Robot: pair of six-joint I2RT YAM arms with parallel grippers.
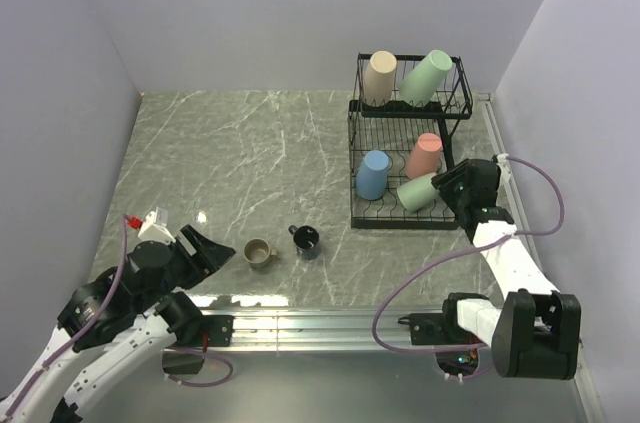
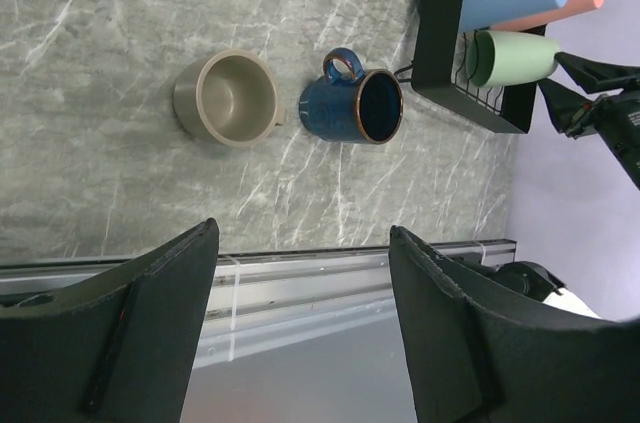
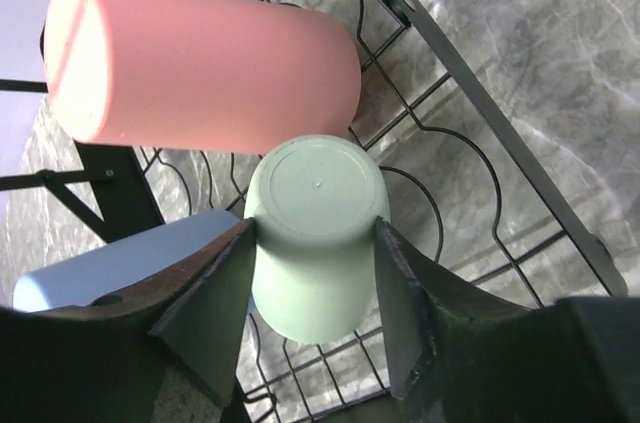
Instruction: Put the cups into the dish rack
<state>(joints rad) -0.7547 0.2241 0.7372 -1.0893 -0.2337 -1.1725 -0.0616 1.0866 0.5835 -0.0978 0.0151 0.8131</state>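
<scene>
Right gripper [image 3: 315, 230] fingers clasp the green cup [image 3: 315, 193] lying in the rack's [image 1: 400, 226] lower tier. Left gripper [image 2: 302, 233] gapes empty, well left of the rack; tan mug [image 2: 228, 98] and navy mug [image 2: 360, 103] sit between.

Left of the dish rack [image 1: 352, 158] the table [image 1: 230, 143] gives a wide approach to rack's left side; only obstacles are the navy mug [image 1: 306, 240] and olive-tan mug [image 1: 259, 252], near each other but apart, off rack's front-left corner. Farther left of rack, left claw [image 1: 205, 248], jaws wide, nothing btwn. Rack's lower tier is crowded: blue tumbler [image 1: 373, 174], pink tumbler [image 1: 424, 154], lower green tumbler [image 1: 416, 192]. The right claw [image 1: 450, 188] blocks its front-right corner, fingers [image 3: 210, 313] against both sides of that green one. Upper tier: beige tumbler [image 1: 379, 77] & upper green tumbler [image 1: 426, 76] side by side.
</scene>
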